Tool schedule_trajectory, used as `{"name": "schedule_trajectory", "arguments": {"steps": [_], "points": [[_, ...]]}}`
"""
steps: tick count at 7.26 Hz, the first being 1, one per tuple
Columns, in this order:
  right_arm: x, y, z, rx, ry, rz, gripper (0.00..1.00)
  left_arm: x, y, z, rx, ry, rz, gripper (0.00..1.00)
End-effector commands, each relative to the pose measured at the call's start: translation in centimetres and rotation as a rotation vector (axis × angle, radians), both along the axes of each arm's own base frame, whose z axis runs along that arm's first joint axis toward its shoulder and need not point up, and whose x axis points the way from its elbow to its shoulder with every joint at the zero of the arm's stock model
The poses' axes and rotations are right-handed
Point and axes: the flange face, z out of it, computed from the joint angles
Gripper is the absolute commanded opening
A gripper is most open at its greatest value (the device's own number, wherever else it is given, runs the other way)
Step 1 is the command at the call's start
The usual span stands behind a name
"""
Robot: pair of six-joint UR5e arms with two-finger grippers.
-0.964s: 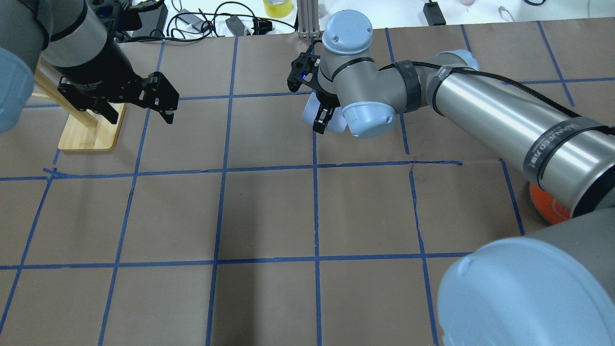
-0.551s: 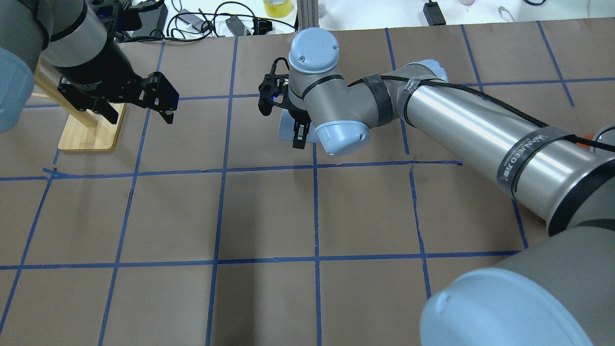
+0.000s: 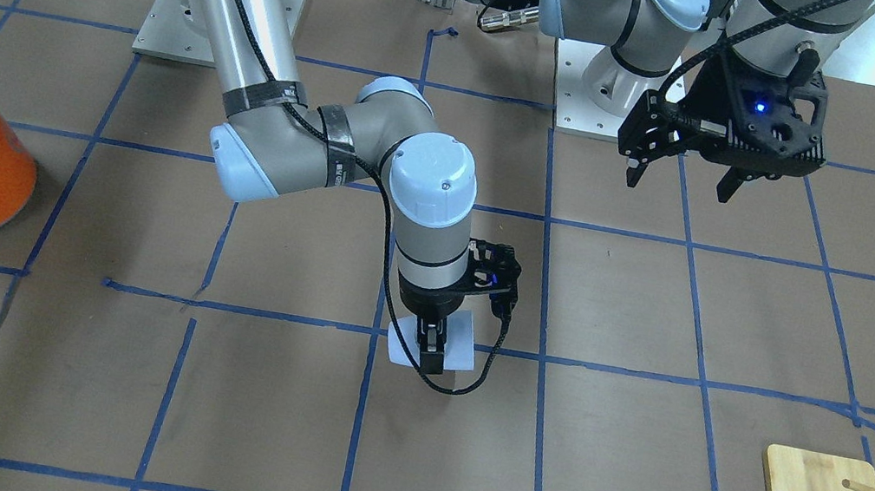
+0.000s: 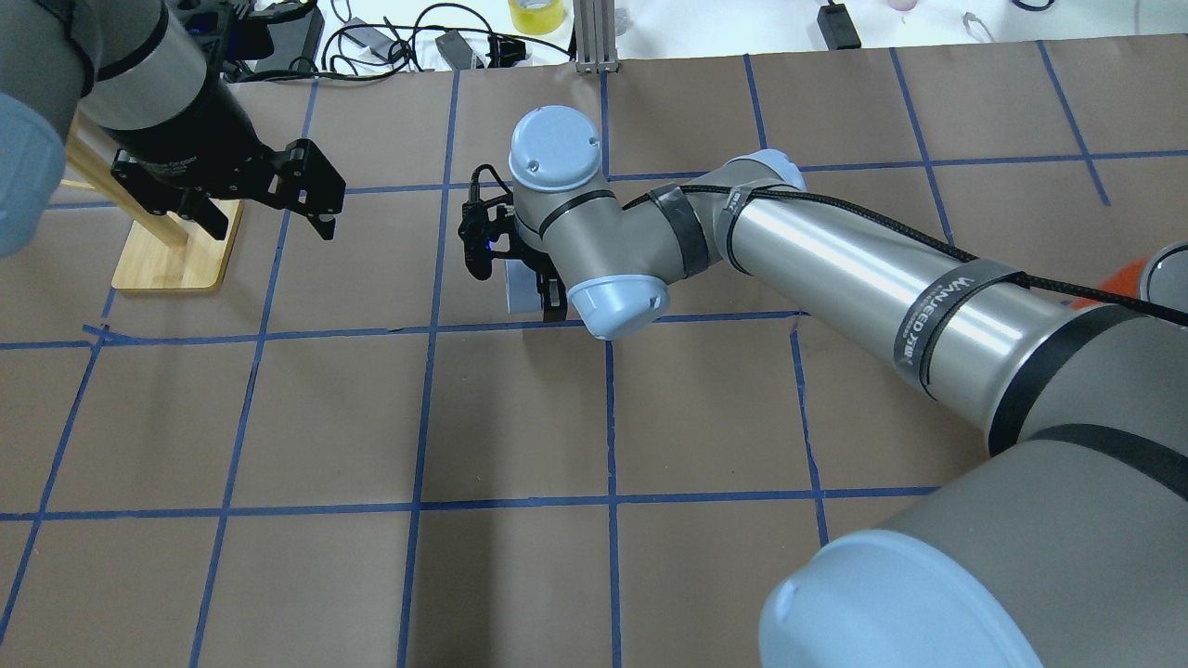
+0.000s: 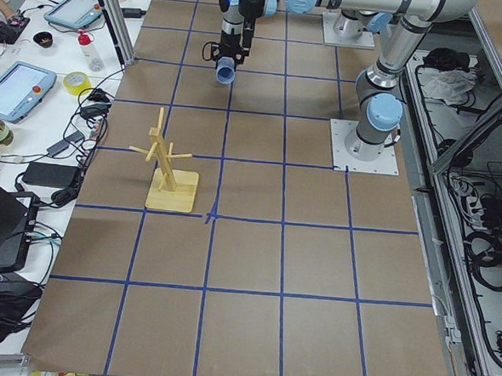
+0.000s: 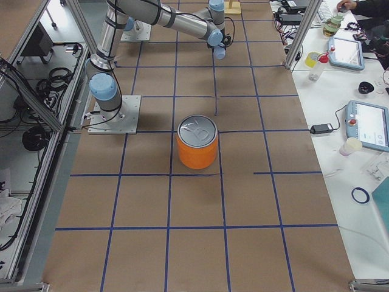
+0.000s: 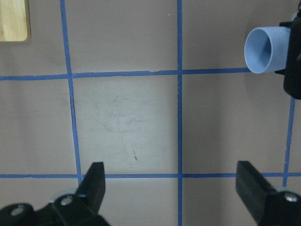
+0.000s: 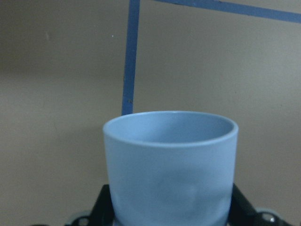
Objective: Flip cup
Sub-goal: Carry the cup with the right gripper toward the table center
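Robotics lab. Right arm (image 4: 835, 269) and left arm (image 4: 139, 74), industrial grey, bolted to white base plates (image 5: 364, 148) on table (image 5: 243, 324) papered brown, gridded in blue tape. Aluminium framing (image 4: 595, 37) at table edge. White side bench (image 6: 331, 97) holds teach pendants (image 6: 371, 125), yellow tape roll (image 4: 536, 13), tangled cables (image 4: 390, 42).

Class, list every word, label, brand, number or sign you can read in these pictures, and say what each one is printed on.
"WANJEED": on the black strap around the right arm; the characters after it are too blurred to read.
Pale print on the left arm's black wrist: too blurred to read.
Embossed marks on the orange can's silver top: not legible.
The cup: no text visible.
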Motion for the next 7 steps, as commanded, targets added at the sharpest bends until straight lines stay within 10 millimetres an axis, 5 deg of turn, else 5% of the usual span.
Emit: {"name": "schedule_trajectory", "arguments": {"steps": [1, 3, 5, 6, 7], "points": [[1.2, 1.0, -1.7, 0.021, 0.01, 0.026, 0.07, 0.0, 0.0, 0.0, 0.0, 0.0, 0.0, 1.0], [1.5, 1.0, -2.1, 0.026, 0.011, 0.031, 0.27, 0.0, 0.0, 0.0, 0.0, 0.0, 0.0, 1.0], [1.8, 1.0, -1.9, 0.023, -0.019, 0.035, 0.88, 0.0, 0.0, 0.0, 0.0, 0.002, 0.0, 1.0], [1.9, 0.9, -1.6, 0.017, -0.026, 0.036, 1.0, 0.0, 0.0, -0.1, 0.003, 0.0, 0.0, 1.0], [1.8, 0.6, -1.0, 0.005, -0.025, 0.032, 1.0, 0.0, 0.1, -0.3, 0.006, 0.0, 0.0, 1.0]]}}
